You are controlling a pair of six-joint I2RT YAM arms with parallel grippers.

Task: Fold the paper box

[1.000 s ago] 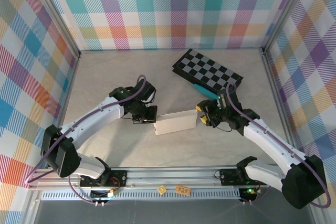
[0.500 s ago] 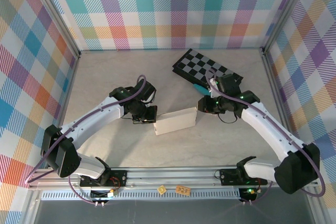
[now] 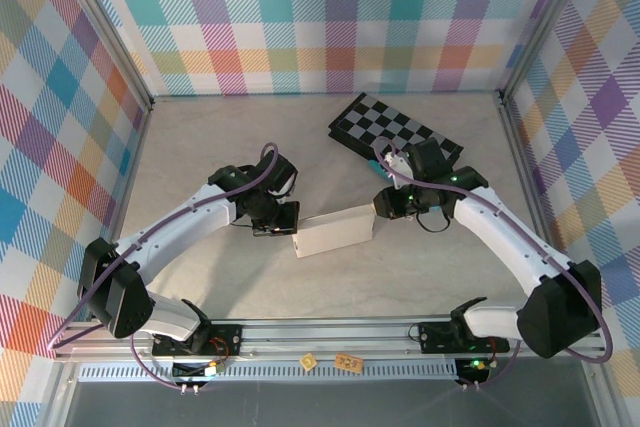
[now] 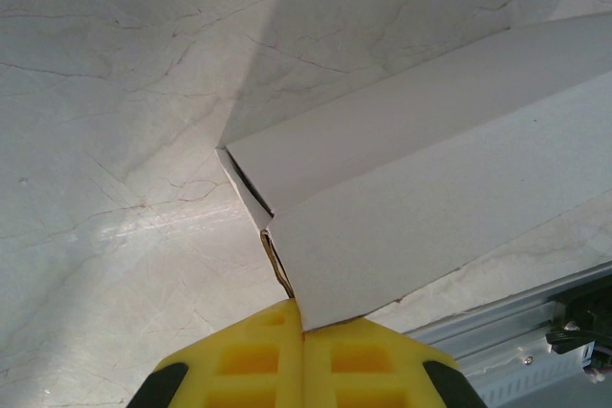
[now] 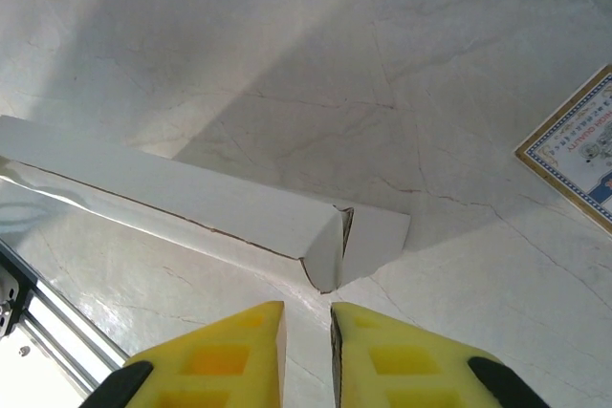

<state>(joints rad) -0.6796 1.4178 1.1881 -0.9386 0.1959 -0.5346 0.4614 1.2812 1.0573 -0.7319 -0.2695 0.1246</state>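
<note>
The paper box (image 3: 335,231) lies near the table's middle as a long, low white shape with its walls partly folded up. My left gripper (image 3: 288,230) is shut on the box's left end; in the left wrist view its yellow fingertips (image 4: 304,327) pinch a corner of a white panel (image 4: 430,207). My right gripper (image 3: 383,209) hovers just off the box's right end. In the right wrist view it (image 5: 306,332) stands narrowly open with nothing between its fingers, just short of the box's loose end flap (image 5: 378,236).
A black-and-grey checkered board (image 3: 395,137) lies at the back right, with a teal object (image 3: 390,175) at its near edge. A patterned card (image 5: 574,155) lies on the table beyond the right gripper. An aluminium rail (image 3: 330,332) runs along the near edge.
The right arm has swung back and turned at the wrist, and its jaws have narrowed. The left gripper and the box have stayed put.
</note>
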